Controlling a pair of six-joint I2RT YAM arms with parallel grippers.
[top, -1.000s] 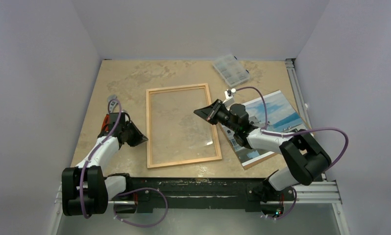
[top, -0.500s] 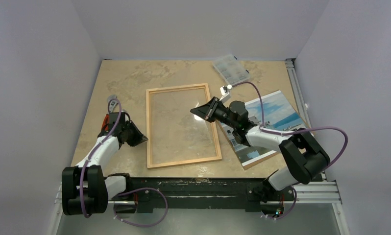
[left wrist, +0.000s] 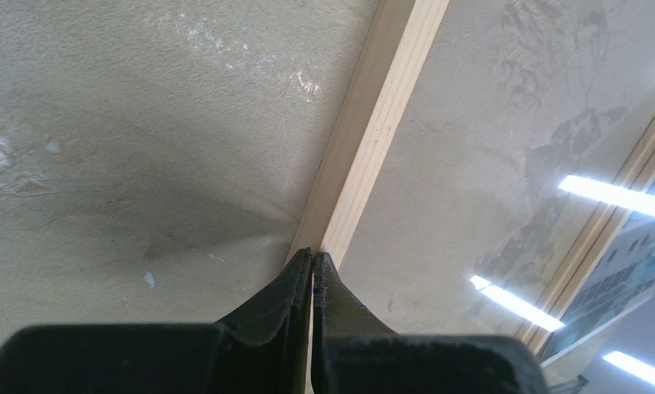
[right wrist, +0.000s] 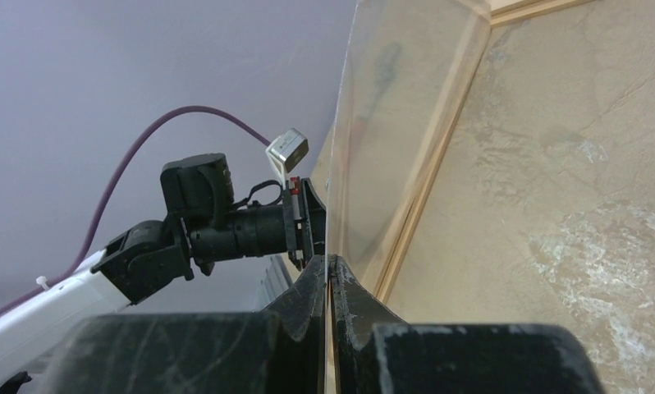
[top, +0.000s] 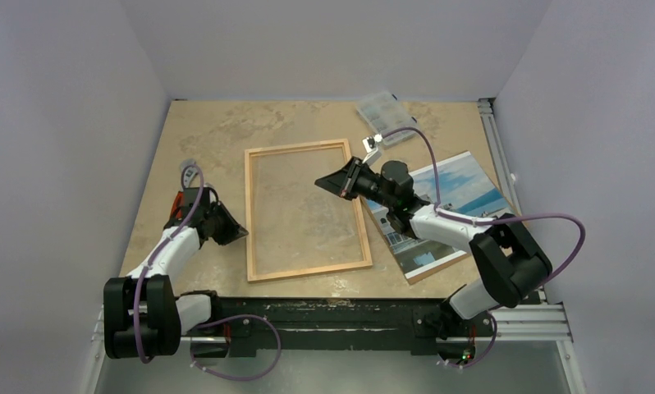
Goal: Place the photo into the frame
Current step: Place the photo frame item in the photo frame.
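Step, as judged: handling the frame's clear pane. Frame lies flat mid-bench.

Right tool is clamped on the pane edge, pane tilted up. Left tool is together, empty, tips at the left rail.

Photo lies face up on the backing board, right of the frame, partly under the right arm.

Next, probably: settle the pane, then fetch the photo.

Organiser box sits at the far edge, not obstructing.

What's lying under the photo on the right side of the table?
A brown backing board shows as a thin strip along the near edge of the photo. How far it extends beneath is covered by the photo, and the right arm crosses above both.
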